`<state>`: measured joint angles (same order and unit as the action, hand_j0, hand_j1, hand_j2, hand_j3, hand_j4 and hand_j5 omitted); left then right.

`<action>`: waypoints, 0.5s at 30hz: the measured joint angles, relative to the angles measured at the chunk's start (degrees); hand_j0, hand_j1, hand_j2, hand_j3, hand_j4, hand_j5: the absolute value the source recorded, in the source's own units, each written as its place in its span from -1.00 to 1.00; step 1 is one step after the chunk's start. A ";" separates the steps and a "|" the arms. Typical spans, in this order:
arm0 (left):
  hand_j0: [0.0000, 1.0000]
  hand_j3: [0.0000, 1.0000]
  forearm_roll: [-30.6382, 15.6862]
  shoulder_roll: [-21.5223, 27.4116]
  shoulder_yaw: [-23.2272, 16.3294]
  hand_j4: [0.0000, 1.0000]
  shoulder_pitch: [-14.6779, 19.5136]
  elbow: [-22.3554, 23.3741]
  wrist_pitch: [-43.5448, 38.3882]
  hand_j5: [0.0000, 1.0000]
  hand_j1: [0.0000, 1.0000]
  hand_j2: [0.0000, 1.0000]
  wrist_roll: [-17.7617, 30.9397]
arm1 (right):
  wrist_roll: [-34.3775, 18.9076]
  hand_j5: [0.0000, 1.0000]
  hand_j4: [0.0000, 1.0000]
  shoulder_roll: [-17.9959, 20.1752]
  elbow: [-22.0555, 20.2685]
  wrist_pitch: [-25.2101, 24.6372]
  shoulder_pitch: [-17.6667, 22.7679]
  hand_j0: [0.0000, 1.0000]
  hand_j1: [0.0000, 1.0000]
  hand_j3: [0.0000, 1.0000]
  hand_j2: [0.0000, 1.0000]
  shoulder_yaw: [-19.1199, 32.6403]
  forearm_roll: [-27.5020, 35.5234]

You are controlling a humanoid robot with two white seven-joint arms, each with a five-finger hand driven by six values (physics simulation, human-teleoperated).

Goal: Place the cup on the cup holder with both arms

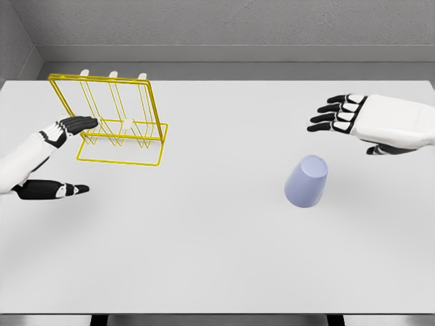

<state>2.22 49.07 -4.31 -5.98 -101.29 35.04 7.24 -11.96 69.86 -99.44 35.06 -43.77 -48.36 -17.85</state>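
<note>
From the head camera, a white table (217,272) fills most of the frame, with a grey wall behind it.

The right hand (367,123) comes in from the right edge and hovers above the table. Its black fingers (329,117) are stretched out flat and slightly spread, pointing toward the middle of the table, with the thumb tucked below the palm. It holds nothing.

The cup (306,180), pale lavender-blue, sits on the table below and a little to the inside of the right hand's fingertips, near but not touching them. It appears to stand upside down, the narrower closed end up and tilted toward the camera, the wider rim on the table.

The left hand (51,156) comes in from the left edge. Its fingers are extended and apart, with the thumb (58,190) held well away below them, so the hand is open and grips nothing. The fingertips reach to the left side of the cup holder (122,119); whether they touch the wire cannot be told.

The cup holder is a yellow wire rack with an upright frame, a rectangular base and white-tipped pegs, just beyond the left fingertips. It lies well apart from the cup and the right hand.
</note>
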 measured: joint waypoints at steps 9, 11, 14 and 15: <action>1.00 1.00 -6.51 -3.65 -4.55 1.00 0.62 -1.14 0.00 1.00 1.00 1.00 -0.36 | -0.38 1.00 1.00 -0.49 0.20 0.01 0.09 1.00 1.00 1.00 1.00 -0.66 0.37; 1.00 1.00 -9.41 -3.91 -5.80 1.00 0.53 -1.32 -0.01 1.00 1.00 1.00 -0.37 | -0.27 1.00 1.00 -0.69 0.27 0.00 -0.18 1.00 1.00 1.00 1.00 -0.55 0.31; 1.00 1.00 -13.52 -3.29 -7.56 1.00 0.62 -1.56 -0.01 1.00 1.00 1.00 -0.37 | -1.19 1.00 1.00 -0.84 0.40 0.00 -0.70 1.00 1.00 1.00 1.00 -0.50 0.19; 1.00 1.00 -14.72 -2.60 -8.30 1.00 0.79 -1.62 -0.01 1.00 1.00 1.00 -0.37 | -3.84 1.00 1.00 -1.30 0.61 -0.02 -2.02 1.00 1.00 1.00 1.00 -0.42 0.30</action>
<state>-12.50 46.46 -12.61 -5.19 -102.90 35.03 6.87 -15.80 68.56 -98.83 35.04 -45.78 -48.77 -17.55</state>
